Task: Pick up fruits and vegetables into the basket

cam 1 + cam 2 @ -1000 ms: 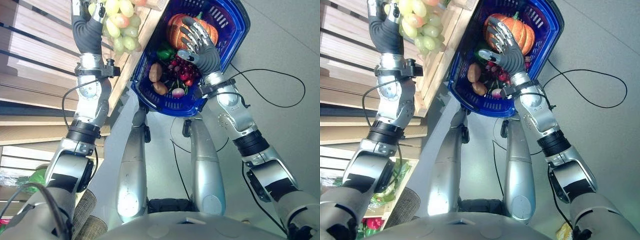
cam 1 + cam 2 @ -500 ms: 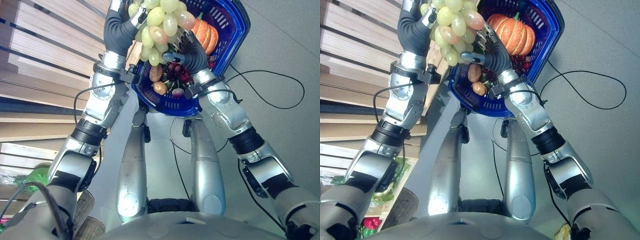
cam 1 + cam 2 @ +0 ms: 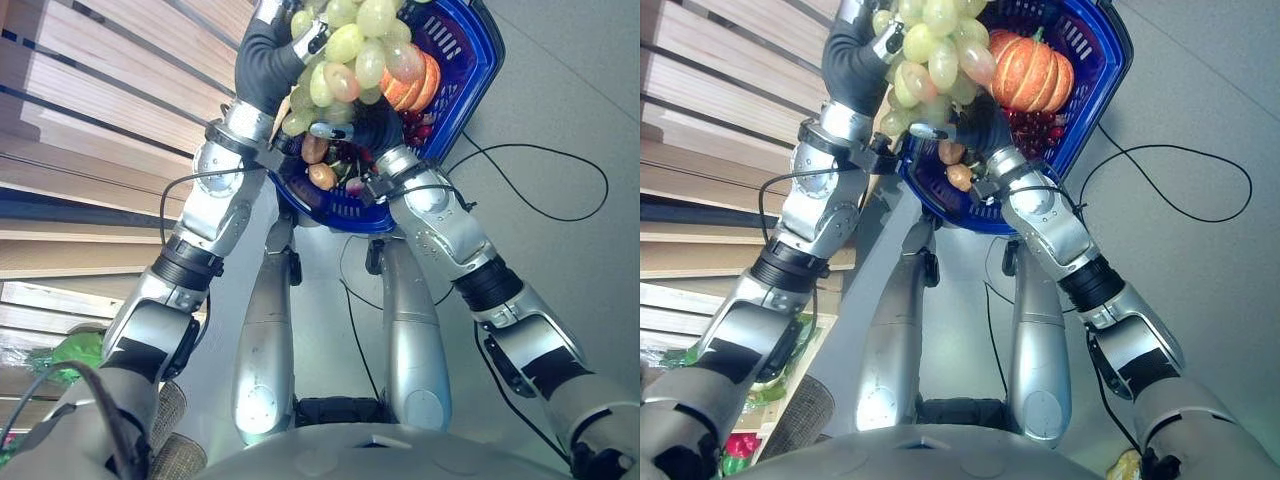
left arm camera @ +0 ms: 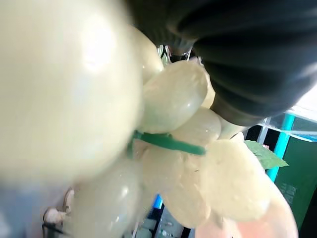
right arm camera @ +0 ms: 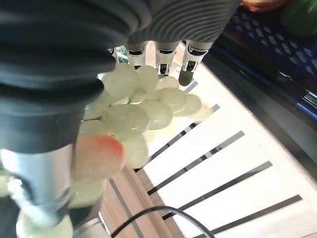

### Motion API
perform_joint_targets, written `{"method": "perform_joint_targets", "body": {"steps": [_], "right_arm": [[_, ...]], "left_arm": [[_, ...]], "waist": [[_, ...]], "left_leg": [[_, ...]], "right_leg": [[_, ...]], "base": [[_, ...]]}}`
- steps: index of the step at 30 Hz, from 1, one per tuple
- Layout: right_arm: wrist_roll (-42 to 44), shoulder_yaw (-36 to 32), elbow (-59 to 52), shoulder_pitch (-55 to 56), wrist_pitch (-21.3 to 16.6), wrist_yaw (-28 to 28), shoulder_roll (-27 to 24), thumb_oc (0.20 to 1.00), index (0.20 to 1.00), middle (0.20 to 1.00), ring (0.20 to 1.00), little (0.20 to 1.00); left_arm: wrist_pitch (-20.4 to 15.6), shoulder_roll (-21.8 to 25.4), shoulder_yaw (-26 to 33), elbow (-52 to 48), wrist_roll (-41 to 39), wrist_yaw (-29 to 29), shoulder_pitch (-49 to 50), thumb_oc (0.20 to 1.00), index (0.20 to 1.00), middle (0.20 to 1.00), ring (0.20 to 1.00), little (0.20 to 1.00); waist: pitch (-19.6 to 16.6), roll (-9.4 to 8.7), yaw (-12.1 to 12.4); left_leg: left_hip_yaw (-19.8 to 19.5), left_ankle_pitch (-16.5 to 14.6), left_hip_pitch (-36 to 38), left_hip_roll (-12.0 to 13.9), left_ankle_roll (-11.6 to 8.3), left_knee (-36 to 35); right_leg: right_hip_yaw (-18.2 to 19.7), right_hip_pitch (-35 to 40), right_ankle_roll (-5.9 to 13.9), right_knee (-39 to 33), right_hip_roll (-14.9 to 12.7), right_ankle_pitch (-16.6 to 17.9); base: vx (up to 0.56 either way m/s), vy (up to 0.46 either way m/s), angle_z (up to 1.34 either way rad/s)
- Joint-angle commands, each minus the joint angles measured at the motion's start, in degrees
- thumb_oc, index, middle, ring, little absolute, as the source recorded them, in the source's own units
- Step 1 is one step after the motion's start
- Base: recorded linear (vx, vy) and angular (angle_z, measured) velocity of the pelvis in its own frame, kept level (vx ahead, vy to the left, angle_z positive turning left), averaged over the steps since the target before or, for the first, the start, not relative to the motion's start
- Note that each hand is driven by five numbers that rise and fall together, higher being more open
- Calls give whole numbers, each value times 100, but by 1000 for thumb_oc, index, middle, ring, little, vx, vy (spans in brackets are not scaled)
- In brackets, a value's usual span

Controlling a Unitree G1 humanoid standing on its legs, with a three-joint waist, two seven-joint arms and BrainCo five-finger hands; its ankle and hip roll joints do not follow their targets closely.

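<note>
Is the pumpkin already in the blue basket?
Yes, the orange pumpkin lies inside the blue basket, partly behind the grape bunch that the left hand holds up.

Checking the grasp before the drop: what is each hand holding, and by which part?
The left hand holds the grape bunch from its left side, the grapes beside the hand. The right hand holds nothing yet.

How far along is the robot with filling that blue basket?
Partly done. The blue basket already holds a pumpkin, dark red berries and two small brown pieces. The left hand holds a bunch of green grapes above the basket, with the right hand just beneath. The grapes are not yet released.
</note>
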Motion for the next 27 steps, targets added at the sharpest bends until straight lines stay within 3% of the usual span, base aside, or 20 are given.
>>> {"method": "perform_joint_targets", "body": {"steps": [1,23,26,27], "right_arm": [[-53,-95,-654,-293,-181,-38,323,200,200,200,200,200],[-84,-182,-678,-184,-450,-243,340,200,200,200,200,200],[-72,-178,-676,-165,-457,-251,328,200,200,200,200,200],[-68,-173,-681,-161,-453,-268,322,200,200,200,200,200]], "left_arm": [[-153,-262,-204,-815,-137,-288,-193,200,200,200,200,200],[53,-358,-354,-872,-217,-428,63,200,200,200,200,200],[52,-330,-379,-881,33,-190,85,200,200,200,200,200],[47,-314,-379,-866,94,5,87,520,520,520,520,520]], "waist": [[-214,-21,32],[-214,-23,17],[-214,-20,19],[-214,-17,22]], "left_leg": [[94,-553,-8,-192,206,528],[97,-548,-76,-199,219,564],[88,-544,-80,-205,217,570],[82,-540,-77,-212,221,568]], "right_leg": [[42,450,502,-725,107,415],[38,388,519,-725,108,464],[44,391,517,-729,112,470],[46,393,515,-727,119,470]], "base": [[0,0,0],[0,0,0],[0,0,0],[0,0,0]]}}
